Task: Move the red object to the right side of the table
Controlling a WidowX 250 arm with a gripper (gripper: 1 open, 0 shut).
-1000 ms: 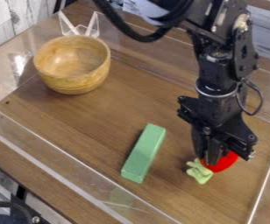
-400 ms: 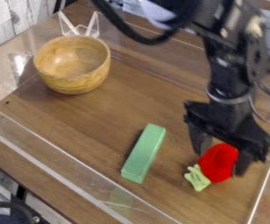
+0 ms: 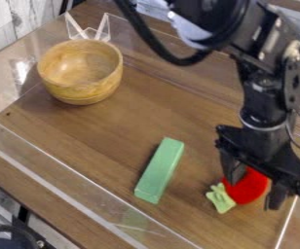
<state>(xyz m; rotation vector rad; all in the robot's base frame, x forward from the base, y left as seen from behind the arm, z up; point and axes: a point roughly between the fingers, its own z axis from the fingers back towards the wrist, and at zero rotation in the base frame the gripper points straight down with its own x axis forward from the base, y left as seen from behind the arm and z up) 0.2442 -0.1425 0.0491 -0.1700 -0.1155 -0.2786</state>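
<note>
Dark wood-grain boards are forming the table (image 3: 114, 136), and low clear acrylic walls are running along its edges. A white planked surface is showing beyond the far left corner.

Three loose items are lying on the table. A wooden bowl (image 3: 80, 70) is sitting upright near the far left corner, well apart from everything else. A long green block (image 3: 161, 169) is lying flat near the middle of the near edge, its long axis angling from that edge toward the far right. The red object (image 3: 247, 188) is resting on the boards close to the near right corner, beside the right wall, with its light green stem (image 3: 222, 197) pointing toward the near edge. It is lying near the green block but is not touching it.

The black arm is reaching down from the far right, and the gripper (image 3: 261, 183) is pointing steeply downward over the red object. The jaws are standing wide apart, one finger on each side of the toy, and neither is pressing on it as far as this view shows. The toy's weight appears to be on the table rather than on the fingers.

Judged from this layout, the placement is complete: the toy is occupying the right side and the spread jaws are leaving it free. The step remaining is probably a straight lift clear, since a sideways exit could knock the toy.
</note>
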